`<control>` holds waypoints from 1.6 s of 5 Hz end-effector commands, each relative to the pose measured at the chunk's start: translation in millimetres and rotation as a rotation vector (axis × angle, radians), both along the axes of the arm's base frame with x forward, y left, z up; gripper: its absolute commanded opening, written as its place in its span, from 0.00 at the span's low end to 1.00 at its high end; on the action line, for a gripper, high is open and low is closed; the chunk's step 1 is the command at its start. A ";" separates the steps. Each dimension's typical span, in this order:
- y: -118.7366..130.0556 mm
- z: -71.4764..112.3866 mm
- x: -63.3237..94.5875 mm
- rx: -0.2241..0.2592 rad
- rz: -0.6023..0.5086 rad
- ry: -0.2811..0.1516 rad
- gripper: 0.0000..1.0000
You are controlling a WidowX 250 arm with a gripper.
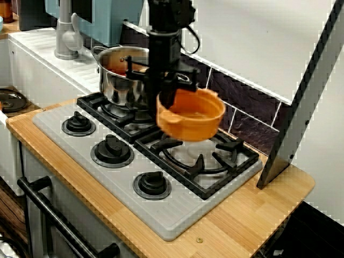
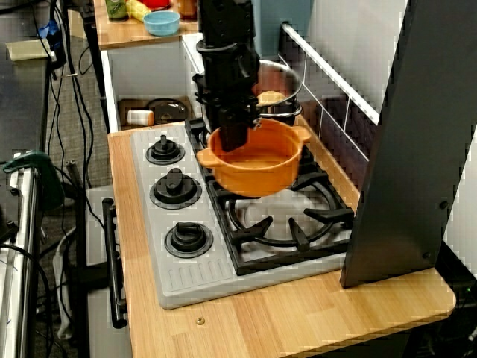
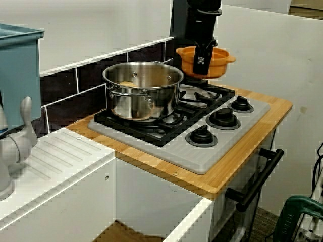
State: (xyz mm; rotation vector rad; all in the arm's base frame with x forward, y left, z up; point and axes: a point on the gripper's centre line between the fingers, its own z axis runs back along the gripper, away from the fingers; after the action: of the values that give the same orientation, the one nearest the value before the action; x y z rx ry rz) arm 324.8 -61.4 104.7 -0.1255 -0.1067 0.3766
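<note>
Your claw (image 1: 168, 98) is clamped on the orange pot (image 1: 196, 122) rim, holding it in the air over the grate (image 1: 201, 158), near the steel pot (image 1: 121, 80). Likely light, stiff, slick plastic; grip the rim or handles.

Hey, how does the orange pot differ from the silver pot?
The orange pot is matte and shallower; the steel pot is shiny and taller. The orange pot hangs in the gripper above a burner; the steel pot sits on a grate. The orange pot looks empty; the steel pot holds something. Both are round and lidless.
</note>
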 end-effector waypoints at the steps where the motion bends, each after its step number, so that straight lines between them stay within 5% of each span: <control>1: -21.0 1.5 22.6 0.011 -0.031 -0.091 0.00; 8: -10.3 -23.7 37.7 0.060 -0.048 -0.058 0.00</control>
State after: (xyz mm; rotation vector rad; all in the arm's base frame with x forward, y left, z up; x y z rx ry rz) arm 354.3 -73.7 67.4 -0.0658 -0.1284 0.3227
